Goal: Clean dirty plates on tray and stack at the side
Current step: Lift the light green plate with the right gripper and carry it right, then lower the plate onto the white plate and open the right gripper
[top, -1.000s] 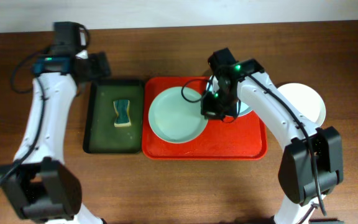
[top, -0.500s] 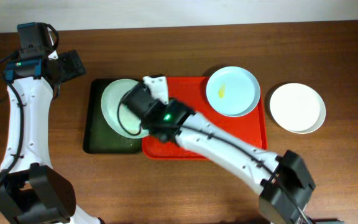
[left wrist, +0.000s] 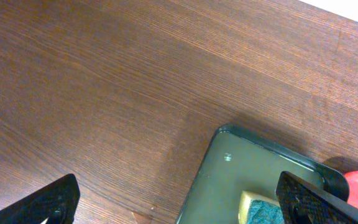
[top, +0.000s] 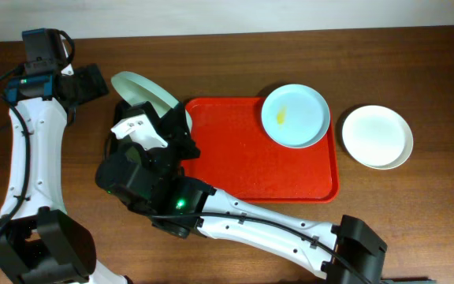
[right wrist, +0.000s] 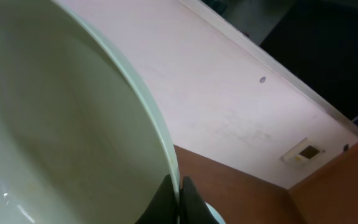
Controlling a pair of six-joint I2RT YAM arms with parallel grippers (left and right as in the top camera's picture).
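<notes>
Your right gripper is clamped on the rim of the mint plate, its fingers pinched together with the rim between them. The plate is off the table and tilted steeply. From overhead it shows toward the far left of the tabletop, at the far end of the dark green tray, most of which the arm hides.

The red tray lies mid-table. The pale blue plate, with a yellow smear, sits in its far right corner. The white plate rests on the wood just beside the tray's right rim.

Your left gripper hangs near the far left corner with its jaws wide apart, gripping nothing. It is over wood beside the green tray, where a sponge shows.
</notes>
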